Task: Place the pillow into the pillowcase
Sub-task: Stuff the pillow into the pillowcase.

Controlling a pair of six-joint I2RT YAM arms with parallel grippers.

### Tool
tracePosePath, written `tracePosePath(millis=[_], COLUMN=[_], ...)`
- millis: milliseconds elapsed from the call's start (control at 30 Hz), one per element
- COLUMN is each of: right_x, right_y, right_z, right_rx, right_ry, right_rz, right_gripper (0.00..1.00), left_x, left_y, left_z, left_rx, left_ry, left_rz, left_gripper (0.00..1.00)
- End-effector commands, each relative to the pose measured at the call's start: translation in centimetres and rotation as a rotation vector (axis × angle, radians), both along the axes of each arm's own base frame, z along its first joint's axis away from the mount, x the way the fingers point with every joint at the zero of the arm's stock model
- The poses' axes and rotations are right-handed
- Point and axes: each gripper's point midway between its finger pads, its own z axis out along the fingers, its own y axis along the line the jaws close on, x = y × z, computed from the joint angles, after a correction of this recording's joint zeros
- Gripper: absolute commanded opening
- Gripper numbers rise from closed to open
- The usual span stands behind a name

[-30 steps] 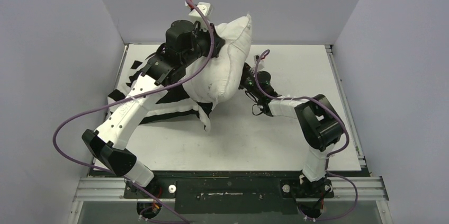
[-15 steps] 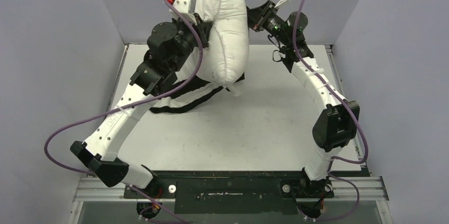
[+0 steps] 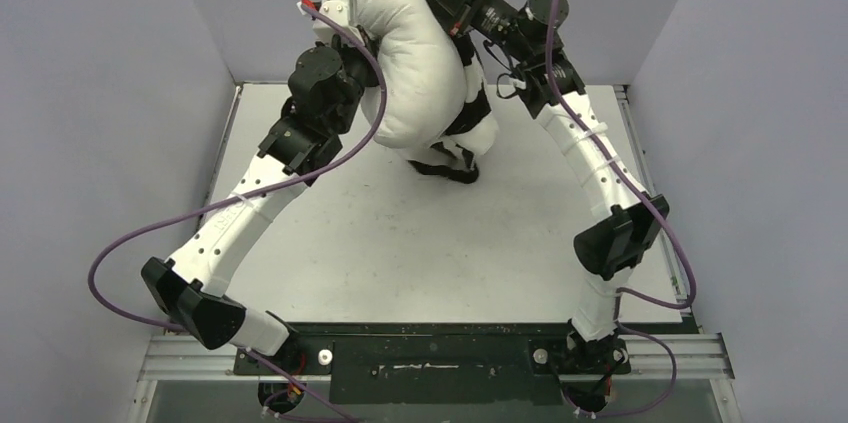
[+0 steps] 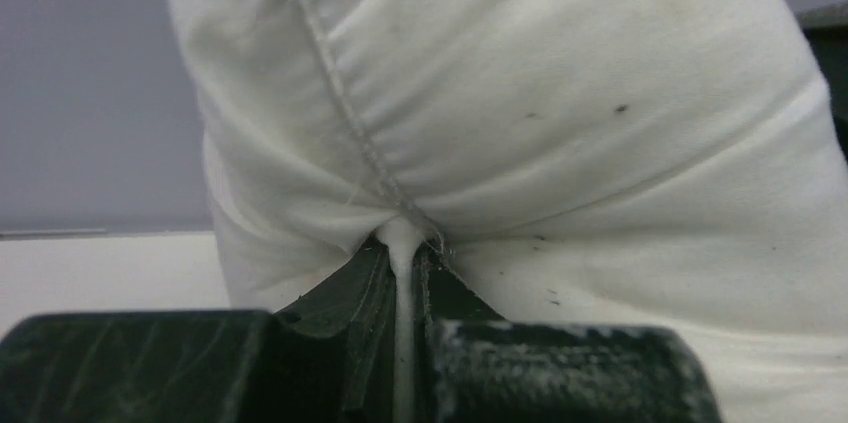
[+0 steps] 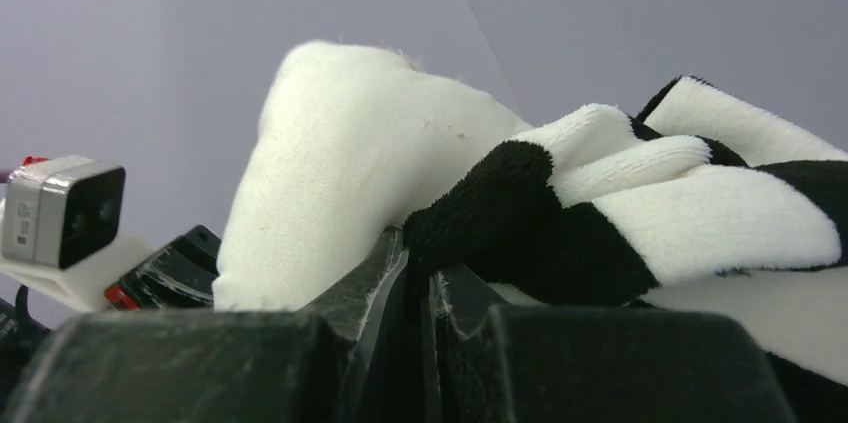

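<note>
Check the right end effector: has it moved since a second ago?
Yes. The right end effector has risen almost straight up, high over the table, and is now shut on the pillowcase.

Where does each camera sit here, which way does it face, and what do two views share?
Top external: above and behind the bases, facing down on the table; left arm and right arm show whole.
Left wrist: on the left arm, facing along the left hand, shut on the pillow seam.
Right wrist: on the right arm, facing along the right hand, shut on the pillowcase edge.
Shared: top external and left wrist both show the pillow.
</note>
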Motion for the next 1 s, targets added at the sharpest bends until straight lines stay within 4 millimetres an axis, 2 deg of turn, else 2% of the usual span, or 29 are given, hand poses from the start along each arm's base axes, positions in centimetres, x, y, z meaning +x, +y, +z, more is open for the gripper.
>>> tracePosePath(millis=[0,133,300,500,567,600,733,833,967], right_x=[-15.0,-16.4,-17.5,-19.0,-18.6,-18.3,-18.6,-19.3,-20.9], right_y=[4.1,6.2,8.0,10.3,11.4,11.7,13.8,15.2,15.7], right_z=[11.3,11.1,9.8,8.6,6.9,6.1,3.8,3.0,2.7], right_rx=[0.141,0.136,0.167,0.227,0.249,0.263,0.305,0.337,0.394], right_ry=[-0.386,-0.387,-0.34,-0.277,-0.224,-0.204,-0.13,-0.083,-0.046], right_rz=[0.348,0.389,0.437,0.443,0.436,0.427,0.425,0.432,0.449], right_gripper=[0.0,0.0,0.0,0.0,0.0,0.0,0.0,0.0,0.0], left_x=[2.8,3.6,5.2,6.5,6.7,6.9,7.2,7.7,8.7], left_y=[-3.6,-4.7,-6.1,-5.3,-4.8,-4.6,-4.9,-4.8,-4.2], left_z=[-11.0,-14.2,-16.9,-22.5,-24.7,-25.1,-24.1,-23.2,-22.8], left_rx=[0.065,0.023,-0.034,-0.129,-0.169,-0.213,-0.411,-0.543,-0.7], left_ry=[0.229,0.277,0.327,0.404,0.443,0.448,0.421,0.394,0.383], left_rz=[-0.041,-0.055,-0.068,-0.024,-0.008,-0.012,-0.062,-0.075,-0.079], left_gripper=[0.0,0.0,0.0,0.0,0.0,0.0,0.0,0.0,0.0])
